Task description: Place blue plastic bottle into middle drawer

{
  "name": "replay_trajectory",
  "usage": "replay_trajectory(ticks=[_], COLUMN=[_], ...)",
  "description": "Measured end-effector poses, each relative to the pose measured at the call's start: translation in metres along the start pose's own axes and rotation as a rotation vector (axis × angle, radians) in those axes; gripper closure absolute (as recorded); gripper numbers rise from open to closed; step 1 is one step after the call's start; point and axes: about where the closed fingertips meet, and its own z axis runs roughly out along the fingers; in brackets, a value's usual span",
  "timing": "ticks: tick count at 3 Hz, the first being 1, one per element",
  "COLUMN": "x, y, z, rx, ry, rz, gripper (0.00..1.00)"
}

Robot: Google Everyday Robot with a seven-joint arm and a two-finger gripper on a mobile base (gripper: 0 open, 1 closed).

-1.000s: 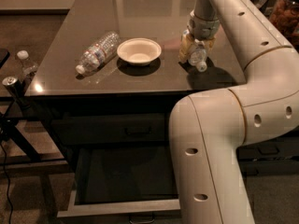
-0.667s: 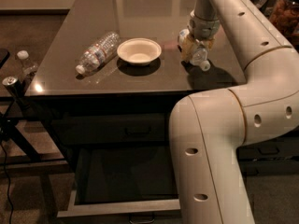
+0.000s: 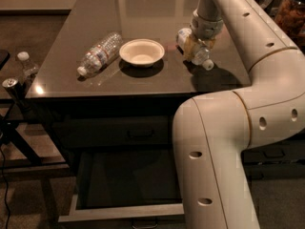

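The blue plastic bottle (image 3: 190, 43) is short and stubby, with a pale label and a white cap (image 3: 208, 64). It lies tilted in my gripper (image 3: 196, 47) over the right part of the dark tabletop (image 3: 143, 13), cap pointing down to the right. The gripper is shut on it, and a shadow lies on the table beneath. The middle drawer (image 3: 125, 212) stands pulled open at the bottom, with a black inside, a pale grey front rim and a small metal handle (image 3: 143, 222). My arm covers the drawer's right side.
A white bowl (image 3: 141, 52) sits mid-table, left of the gripper. A longer ribbed clear bottle (image 3: 100, 54) lies left of the bowl. A closed dark drawer front with a bar handle (image 3: 140, 133) is above the open drawer. A small bottle (image 3: 26, 66) and a can (image 3: 12, 86) stand at the far left.
The gripper has barely moved, with the blue plastic bottle in it. The bowl, the ribbed bottle and the drawer have not moved.
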Motion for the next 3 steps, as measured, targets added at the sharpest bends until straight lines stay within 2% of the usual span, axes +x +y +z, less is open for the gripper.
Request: replay_trajectory(ticks=[1,2,3], x=[-0.006,0.000,0.047], y=[0.000,-0.003,-0.016], z=[-0.015,-0.033,-0.052], rx=[0.001,-0.006,-0.006], ry=[-0.051,-0.088,-0.094], rz=[0.000,-0.005,-0.025], gripper=[1.00,1.00,1.00])
